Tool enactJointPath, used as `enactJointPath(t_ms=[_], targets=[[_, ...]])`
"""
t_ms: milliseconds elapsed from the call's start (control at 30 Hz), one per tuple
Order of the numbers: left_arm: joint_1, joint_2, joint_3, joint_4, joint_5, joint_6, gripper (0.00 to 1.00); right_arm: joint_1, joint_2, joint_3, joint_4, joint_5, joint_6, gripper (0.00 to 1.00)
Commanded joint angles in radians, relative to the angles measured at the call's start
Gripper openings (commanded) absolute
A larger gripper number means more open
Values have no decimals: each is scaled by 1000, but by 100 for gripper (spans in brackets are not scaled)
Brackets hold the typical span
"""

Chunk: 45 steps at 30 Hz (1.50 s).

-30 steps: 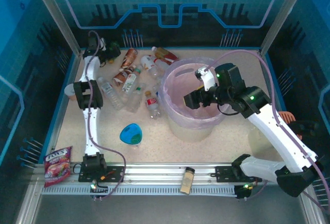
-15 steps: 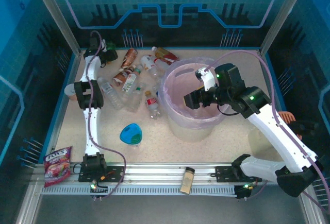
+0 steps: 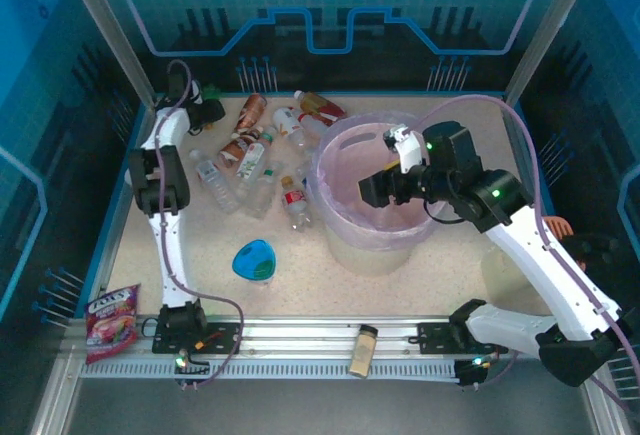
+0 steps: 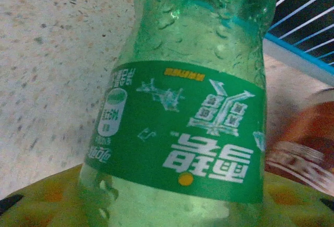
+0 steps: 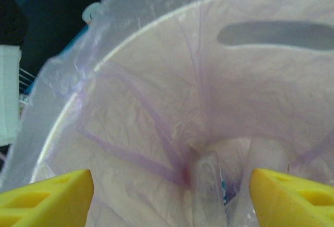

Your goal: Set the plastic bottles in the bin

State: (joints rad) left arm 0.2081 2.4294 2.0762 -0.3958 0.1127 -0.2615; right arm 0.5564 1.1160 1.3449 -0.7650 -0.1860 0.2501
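Note:
My left gripper point(image 3: 208, 110) is at the far left corner of the table, shut on a green-labelled plastic bottle point(image 4: 198, 122). That bottle lies tipped over between the yellow fingers point(image 4: 42, 198). Several more plastic bottles lie in a loose heap at the back left point(image 3: 250, 160), one with a red label point(image 3: 293, 200) close to the bin. The bin point(image 3: 322, 195) is a round pinkish tub lined with a thin bag. My right gripper point(image 3: 372, 190) hangs open over its mouth with nothing between the fingers point(image 5: 47, 195). A clear bottle point(image 5: 209, 185) lies at the bin's bottom.
A blue teardrop dish point(image 3: 254, 259) sits in front of the bottle heap. A paper cup point(image 3: 135, 175) stands at the left edge, a snack bag point(image 3: 110, 315) at the front left, and a small jar point(image 3: 364, 349) lies on the front rail. The blue table rim point(image 4: 297, 55) runs just behind the held bottle.
My left gripper has shut on the green bottle, and the left arm's elbow has swung left. The right gripper has edged slightly up over the bin.

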Motion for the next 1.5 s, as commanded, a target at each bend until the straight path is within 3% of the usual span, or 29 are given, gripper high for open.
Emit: enactJointPath(t_ms=[0,200,400,567,800,1100,1400,1467], targets=[[-1,-232,-206,211,46,-132,32,12,27,60,82,20,35,79],[-27,-602,-553,400,96,-307,27,10,78,156,145,56,110,78],[-182,-884,-745,426,127,-350,25,3,166,243,213,5,175,81],[-310,-1090,-895,544,138,-407,21,-16,246,299,308,-105,266,88],[-572,-1227,-948,545,128,-355,21,-32,359,350,461,-206,407,100],[-742,-1250,-986,524,125,-331,20,-49,454,396,548,-237,460,100],[-767,-1243,-980,518,103,-320,20,-64,457,378,609,-289,500,65],[-768,-1243,-977,523,106,-326,27,-67,452,377,605,-281,492,59]])
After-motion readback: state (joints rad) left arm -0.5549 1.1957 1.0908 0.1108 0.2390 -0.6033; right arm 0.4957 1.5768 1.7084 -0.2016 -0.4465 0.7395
